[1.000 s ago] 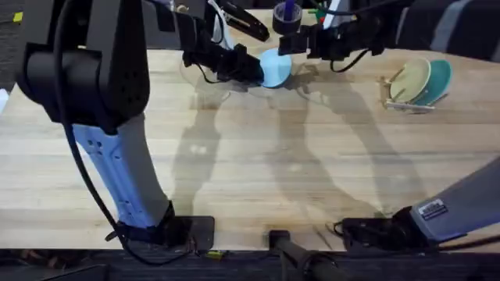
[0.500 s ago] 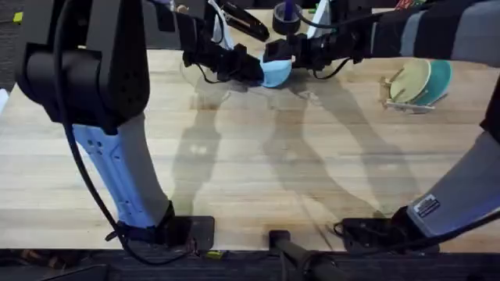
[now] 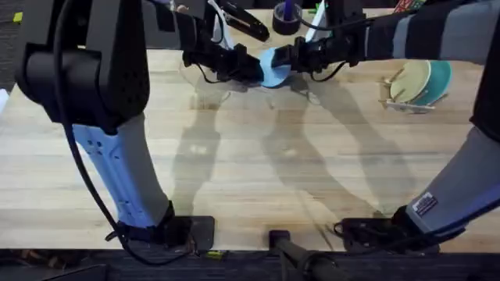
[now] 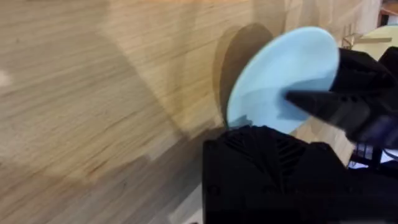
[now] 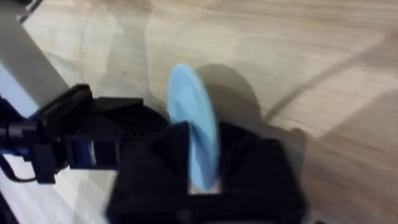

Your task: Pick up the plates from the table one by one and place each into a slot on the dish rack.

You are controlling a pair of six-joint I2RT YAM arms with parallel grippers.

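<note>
So the small round pale sky blue plate (image 3: 273,66) is being held up on edge off the light wooden plank table (image 3: 258,164), way over at the far side, well apart from the small pale wooden dish rack (image 3: 406,100) sitting off to its right. Both arms are meeting on it at once: the left arm's black gripper (image 3: 251,70) is touching the plate on the side away from the rack, and the right arm's black gripper (image 3: 291,58) is on the rack side. In the right wrist view the plate (image 5: 194,134) is standing edge-on right in the slot between that gripper's fingers (image 5: 249,162), which are closed narrow onto it. The left wrist view is showing the plate's (image 4: 280,74) flat face just past the gripper body, but I honestly can't tell how its fingers are set. Over in the rack, a cream-yellow plate (image 3: 409,80) and a teal plate (image 3: 440,79) are standing side by side, touching.
</note>
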